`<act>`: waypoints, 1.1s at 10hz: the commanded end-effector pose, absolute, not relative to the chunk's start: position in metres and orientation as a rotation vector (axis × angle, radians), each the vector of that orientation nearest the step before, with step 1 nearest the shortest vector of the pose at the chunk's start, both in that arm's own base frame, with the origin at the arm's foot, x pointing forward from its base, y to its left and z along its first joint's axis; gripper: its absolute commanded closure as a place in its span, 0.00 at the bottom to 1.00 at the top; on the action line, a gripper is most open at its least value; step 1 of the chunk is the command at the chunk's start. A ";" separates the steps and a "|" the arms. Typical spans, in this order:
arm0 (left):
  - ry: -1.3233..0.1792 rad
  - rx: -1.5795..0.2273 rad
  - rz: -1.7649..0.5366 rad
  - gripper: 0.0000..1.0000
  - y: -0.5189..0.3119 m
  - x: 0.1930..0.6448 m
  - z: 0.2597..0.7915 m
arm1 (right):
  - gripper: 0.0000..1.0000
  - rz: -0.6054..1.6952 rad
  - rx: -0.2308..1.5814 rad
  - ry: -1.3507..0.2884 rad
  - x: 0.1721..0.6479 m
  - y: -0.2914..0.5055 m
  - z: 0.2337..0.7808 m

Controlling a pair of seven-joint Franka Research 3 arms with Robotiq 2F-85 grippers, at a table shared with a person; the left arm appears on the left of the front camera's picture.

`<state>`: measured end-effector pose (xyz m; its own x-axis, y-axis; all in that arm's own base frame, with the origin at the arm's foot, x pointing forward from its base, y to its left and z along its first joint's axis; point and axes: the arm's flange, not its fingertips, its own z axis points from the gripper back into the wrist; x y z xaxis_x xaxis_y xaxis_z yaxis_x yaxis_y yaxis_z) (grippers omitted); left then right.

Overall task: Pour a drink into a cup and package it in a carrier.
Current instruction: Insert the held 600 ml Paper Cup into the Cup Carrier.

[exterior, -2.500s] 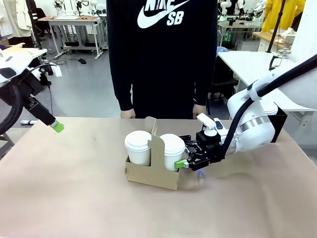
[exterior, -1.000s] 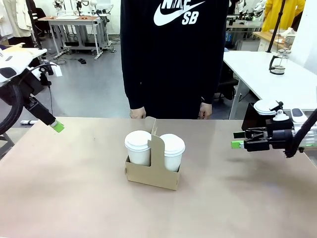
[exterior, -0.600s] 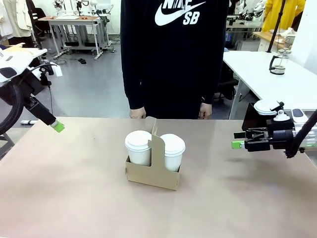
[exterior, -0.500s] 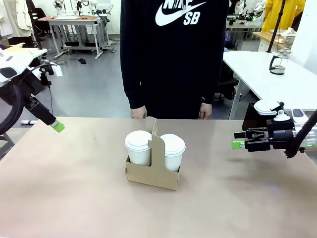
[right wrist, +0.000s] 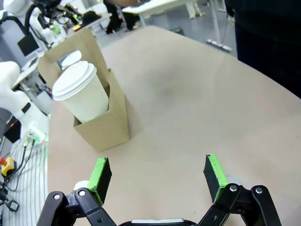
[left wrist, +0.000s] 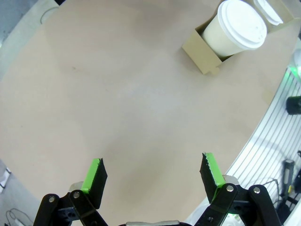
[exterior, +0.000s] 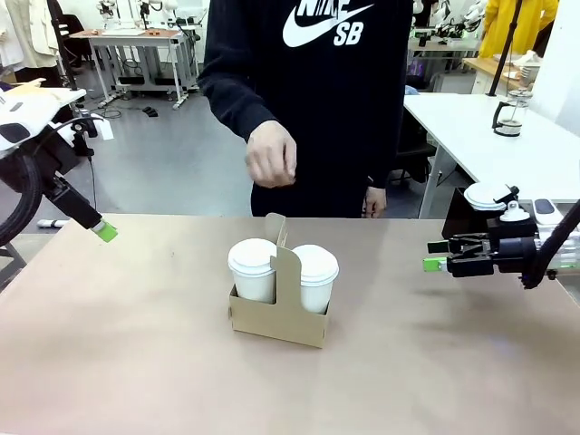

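Note:
The brown cardboard carrier point(exterior: 281, 315) stands mid-table with its handle tab upright. Two lidded white cups fill its slots, one on the left point(exterior: 253, 268) and one on the right point(exterior: 315, 275). My right gripper point(exterior: 435, 264) hovers open well to the right of the carrier, holding nothing. In its wrist view the carrier point(right wrist: 107, 126) and a cup point(right wrist: 82, 94) lie ahead of the open gripper point(right wrist: 157, 178). My left gripper point(exterior: 105, 231) hangs open at the far left edge; its wrist view has a cup point(left wrist: 237, 29) in the carrier point(left wrist: 203, 52). The drink is out of view.
A person stands at the far side with one hand point(exterior: 270, 154) raised above the carrier. A black box point(exterior: 464, 217) with a white lid point(exterior: 488, 193) on it sits at the table's right edge. A glass pot point(exterior: 509, 112) stands on the white side table.
My right gripper drew back from the right cup to the table's right side, then held still. The person's hand has risen from the table edge to waist height.

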<state>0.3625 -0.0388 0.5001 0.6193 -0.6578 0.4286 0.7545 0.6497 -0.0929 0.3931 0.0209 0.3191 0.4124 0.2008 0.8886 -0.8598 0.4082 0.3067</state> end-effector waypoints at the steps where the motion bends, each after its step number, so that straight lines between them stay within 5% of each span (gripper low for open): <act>1: -0.383 -0.278 -0.820 0.00 -0.038 0.362 0.500 | 0.00 0.800 0.900 -0.904 0.393 0.019 0.318; 11: -0.383 -0.278 -0.820 0.00 -0.038 0.362 0.500 | 0.00 0.800 0.900 -0.904 0.393 0.019 0.318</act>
<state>0.3625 -0.0388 0.5001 0.6193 -0.6578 0.4286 0.7545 0.6497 -0.0929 0.3931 0.0209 0.3191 0.4124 0.2008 0.8886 -0.8598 0.4083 0.3067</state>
